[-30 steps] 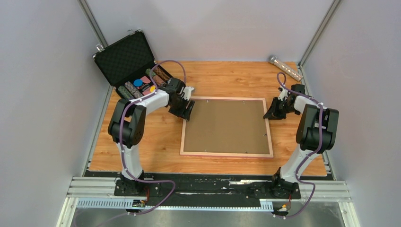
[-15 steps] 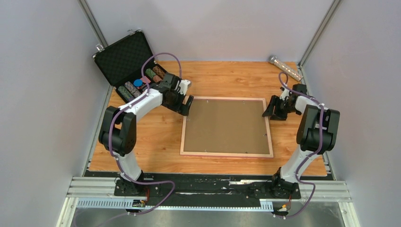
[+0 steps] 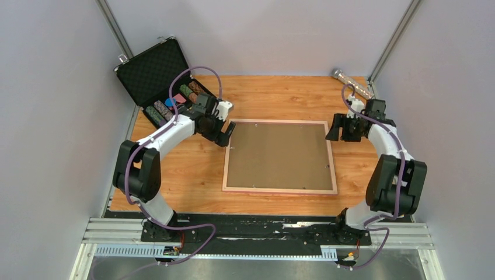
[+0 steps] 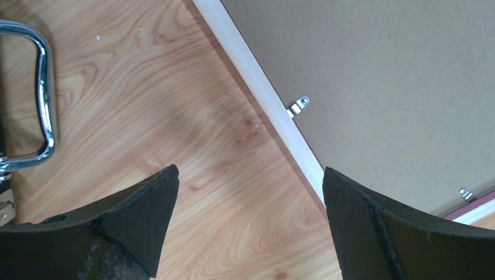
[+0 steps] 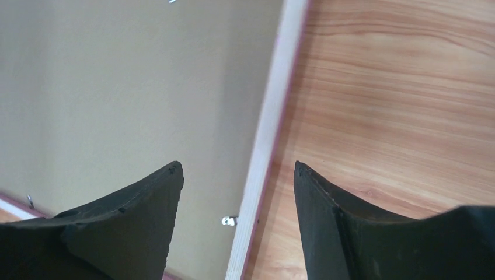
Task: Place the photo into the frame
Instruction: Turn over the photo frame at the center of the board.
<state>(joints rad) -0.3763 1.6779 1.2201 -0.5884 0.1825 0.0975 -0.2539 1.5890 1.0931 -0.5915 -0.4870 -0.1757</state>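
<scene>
Surface notes: frame back, table, case, jaws.
The frame (image 4: 274,116) rail is showing smooth, pale bare wood with a pink edge, and the backing board (image 3: 280,154) inside it is reading as matt brown fibreboard. The clips (image 4: 299,106) are glinting as bright metal. The table (image 3: 192,175) is showing wood grain with a slight sheen. The case handle (image 4: 44,99) is shining like chrome, and the case lining (image 3: 153,70) is looking like dimpled black foam. The left gripper (image 4: 251,170) jaws are looking matt black and rough-edged.
</scene>
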